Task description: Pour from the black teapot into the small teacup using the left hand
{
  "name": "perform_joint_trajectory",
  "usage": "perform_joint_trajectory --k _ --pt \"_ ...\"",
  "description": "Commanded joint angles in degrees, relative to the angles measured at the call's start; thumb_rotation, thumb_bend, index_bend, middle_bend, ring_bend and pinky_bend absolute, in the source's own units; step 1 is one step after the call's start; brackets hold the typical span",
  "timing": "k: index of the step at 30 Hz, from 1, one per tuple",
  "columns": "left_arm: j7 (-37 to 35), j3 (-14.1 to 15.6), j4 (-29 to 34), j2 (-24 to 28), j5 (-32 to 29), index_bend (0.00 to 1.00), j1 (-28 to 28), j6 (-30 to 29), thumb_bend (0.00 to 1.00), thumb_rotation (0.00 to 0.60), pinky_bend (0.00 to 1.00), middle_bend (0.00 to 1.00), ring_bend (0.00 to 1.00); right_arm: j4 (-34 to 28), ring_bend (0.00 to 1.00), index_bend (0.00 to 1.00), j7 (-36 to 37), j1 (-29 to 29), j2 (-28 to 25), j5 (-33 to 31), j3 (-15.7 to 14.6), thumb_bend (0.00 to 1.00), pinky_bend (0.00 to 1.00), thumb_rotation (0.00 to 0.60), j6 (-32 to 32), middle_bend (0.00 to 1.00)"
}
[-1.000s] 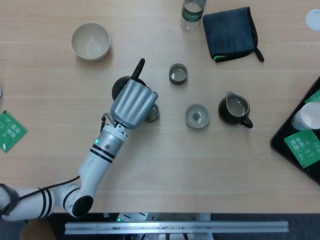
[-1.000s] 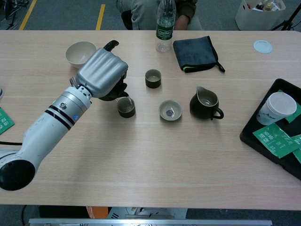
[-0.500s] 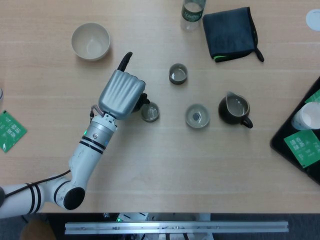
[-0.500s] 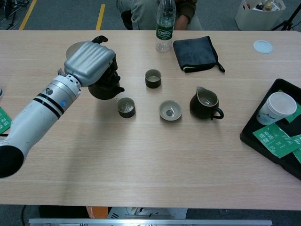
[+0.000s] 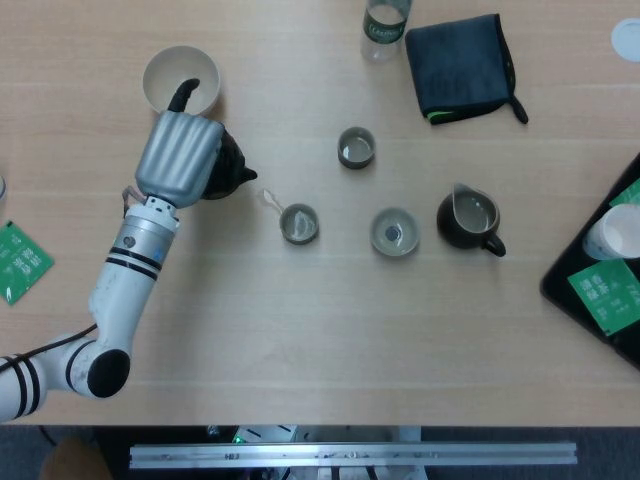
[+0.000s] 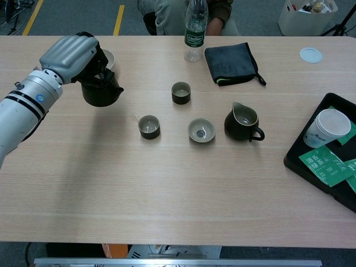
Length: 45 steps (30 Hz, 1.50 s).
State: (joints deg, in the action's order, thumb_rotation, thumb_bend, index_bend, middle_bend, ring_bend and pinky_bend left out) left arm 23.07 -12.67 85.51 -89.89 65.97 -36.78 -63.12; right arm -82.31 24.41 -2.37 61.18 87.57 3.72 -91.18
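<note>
While your left robot hand (image 6: 71, 53) gripped the teapot (image 6: 100, 91) above the worktop (image 6: 178, 183), the teacup (image 6: 149, 127) sat well to its right; tilting could have dribbled tea.

One robot arm shows at the left of both frames. Its left hand (image 5: 180, 158) (image 6: 71, 53) has a ribbed silver-grey back shell, with black fingers (image 5: 181, 96) past it. A white cylindrical forearm (image 5: 135, 262) carries black rings and a small blue mark near the wrist. A black round joint cap (image 5: 89, 371) sits at the elbow, lower left, with more black bands beyond.
</note>
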Motion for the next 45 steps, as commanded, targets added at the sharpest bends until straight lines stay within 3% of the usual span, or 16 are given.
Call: perform_joint_trajectory --k 1,16,35,38,42,45 --pt "-2.6 0.59 -1.79 0.52 -0.71 0.88 1.03 0.58 0.41 0.535 0.11 1.0 0.76 -0.16 0.23 0.36 -0.17 0.08 -0.02 0.08 -0.05 0.0 0.23 0.6 0.1 0.39" --pt "-8.66 3.37 -10.08 -1.92 -0.81 0.81 3.4 1.85 0.41 0.538 0.11 0.92 0.68 -0.7 0.23 0.36 -0.6 -0.08 -0.19 0.0 -0.13 0.0 0.23 0.6 -0.12 0.39" --pt "-10.73 4.03 -15.98 -4.6 -1.03 0.76 4.23 3.97 0.41 0.536 0.11 0.83 0.61 -1.14 0.23 0.36 -0.95 -0.35 -0.57 -0.19 -0.01 0.0 0.23 0.6 -0.56 0.39" --pt "-10.15 4.08 -15.76 -4.22 -1.37 0.73 4.27 4.52 0.4 0.509 0.11 0.81 0.59 -1.3 0.23 0.36 -1.08 -0.33 -0.6 -0.16 0.02 0.0 0.23 0.6 -0.58 0.39" --pt "-9.32 4.05 -14.27 -3.17 -1.74 0.64 4.31 4.97 0.4 0.384 0.11 0.75 0.53 -1.46 0.23 0.36 -1.24 -0.28 -0.66 -0.09 0.06 0.0 0.23 0.6 -0.63 0.39" --pt "-8.92 3.95 -13.15 -2.46 -1.81 0.58 4.32 5.01 0.39 0.346 0.11 0.69 0.48 -1.57 0.23 0.36 -1.3 -0.21 -0.66 0.0 0.07 0.0 0.23 0.6 -0.61 0.39"
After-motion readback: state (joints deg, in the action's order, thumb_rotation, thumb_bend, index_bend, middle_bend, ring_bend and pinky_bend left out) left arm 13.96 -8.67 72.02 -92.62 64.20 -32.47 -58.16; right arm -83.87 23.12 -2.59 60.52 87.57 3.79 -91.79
